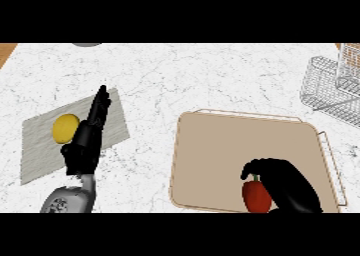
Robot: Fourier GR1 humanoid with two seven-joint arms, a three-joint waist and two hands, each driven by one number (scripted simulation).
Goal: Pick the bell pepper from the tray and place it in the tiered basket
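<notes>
Red bell pepper (256, 196) on beige tray (212, 150), under right black hand (285, 181).
Fingers curled round pepper; left hand (85, 142) straight-fingered, resting.

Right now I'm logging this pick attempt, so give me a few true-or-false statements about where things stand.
1. The bell pepper lies on the tray. True.
2. The right hand curls over the pepper. True.
3. The pepper is already in the tiered basket. False: it is on the tray.
4. The left hand holds the yellow fruit. False: its fingers are straight, beside the fruit.
5. The fruit lies on the grey mat. True.
</notes>
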